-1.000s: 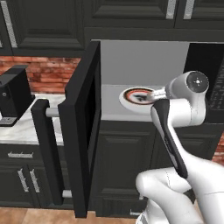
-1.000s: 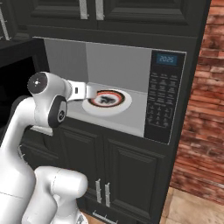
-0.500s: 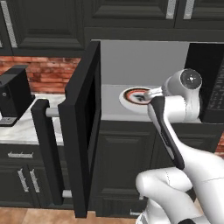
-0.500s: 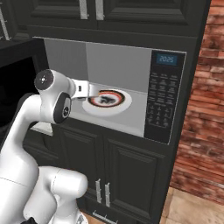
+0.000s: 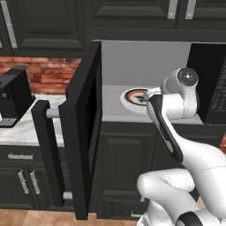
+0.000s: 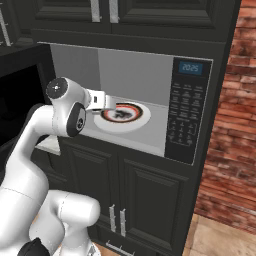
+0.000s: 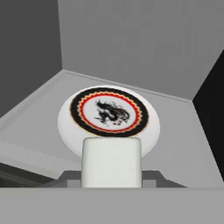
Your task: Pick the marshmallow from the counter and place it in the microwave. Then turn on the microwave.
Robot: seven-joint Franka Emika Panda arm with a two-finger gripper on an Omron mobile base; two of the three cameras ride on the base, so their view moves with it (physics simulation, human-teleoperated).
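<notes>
The microwave (image 5: 145, 62) stands open, its dark glass door (image 5: 84, 132) swung out to the left. Inside lies the red-ringed white plate (image 5: 134, 96) (image 6: 125, 116) (image 7: 109, 111). My gripper (image 5: 149, 93) (image 6: 111, 106) (image 7: 111, 175) reaches into the mouth of the cavity, just above the plate's near edge. In the hand view the marshmallow (image 7: 111, 162), a whitish block, sits between the jaws, which are shut on it. It hangs over the front rim of the plate. The keypad (image 6: 182, 115) is on the microwave's right side.
The door's black bar handle (image 5: 46, 145) juts out at the left, over the white marble counter (image 5: 22, 132). A small black coffee machine (image 5: 13, 99) stands on that counter against the brick wall. Dark cabinets sit above and below the microwave.
The arm's upper joints have shifted slightly toward the microwave's opening. The grip on the marshmallow is unchanged, and the door and plate have not moved.
</notes>
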